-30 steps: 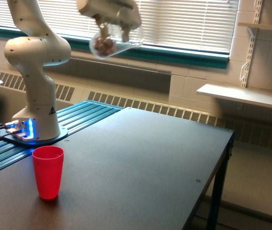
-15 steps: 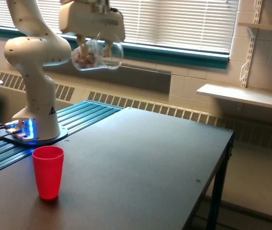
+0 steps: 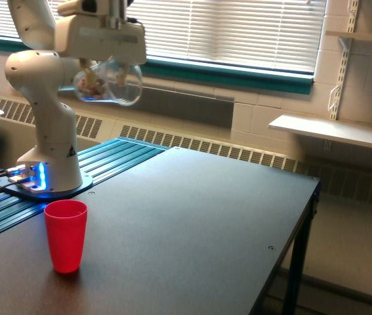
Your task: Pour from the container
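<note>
Gripper clamped on clear container, lying sideways, long axis near horizontal, high above red cup

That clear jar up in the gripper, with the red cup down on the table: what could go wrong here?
1. The clear jar hangs high above the red cup, so poured pieces might bounce out or miss its narrow mouth.
2. The jar looks tilted on its side in the gripper; pieces could spill early onto the table.
3. The light cup stands unsupported and could tip if struck.
</note>
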You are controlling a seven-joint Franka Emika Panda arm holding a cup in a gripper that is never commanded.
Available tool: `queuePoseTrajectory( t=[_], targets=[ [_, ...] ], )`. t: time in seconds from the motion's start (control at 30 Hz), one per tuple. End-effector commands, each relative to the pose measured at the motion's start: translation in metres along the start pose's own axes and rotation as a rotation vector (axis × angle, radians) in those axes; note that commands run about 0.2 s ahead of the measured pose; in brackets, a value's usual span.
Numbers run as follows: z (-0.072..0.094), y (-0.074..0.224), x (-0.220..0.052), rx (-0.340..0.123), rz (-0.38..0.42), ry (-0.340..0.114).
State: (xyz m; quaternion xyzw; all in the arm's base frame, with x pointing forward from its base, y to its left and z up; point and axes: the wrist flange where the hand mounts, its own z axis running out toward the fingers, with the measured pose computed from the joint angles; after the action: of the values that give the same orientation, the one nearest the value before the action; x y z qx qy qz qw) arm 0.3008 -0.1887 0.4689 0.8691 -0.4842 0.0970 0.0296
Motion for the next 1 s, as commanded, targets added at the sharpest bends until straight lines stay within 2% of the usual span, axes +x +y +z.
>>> queuePoseTrajectory(
  t=[0.03, 0.37, 0.53, 0.63, 0.83, 1.0],
  targets=[
    [0.01, 0.024, 0.001, -0.039, -0.067, -0.045],
    [0.022, 0.053, 0.005, -0.084, -0.102, -0.104],
    [0.033, 0.065, 0.004, -0.118, -0.143, -0.119],
    [0.039, 0.073, 0.005, -0.131, -0.156, -0.146],
    [0.043, 0.082, 0.015, -0.156, -0.17, -0.143],
    [0.054, 0.093, 0.024, -0.187, -0.15, -0.143]
  ],
)
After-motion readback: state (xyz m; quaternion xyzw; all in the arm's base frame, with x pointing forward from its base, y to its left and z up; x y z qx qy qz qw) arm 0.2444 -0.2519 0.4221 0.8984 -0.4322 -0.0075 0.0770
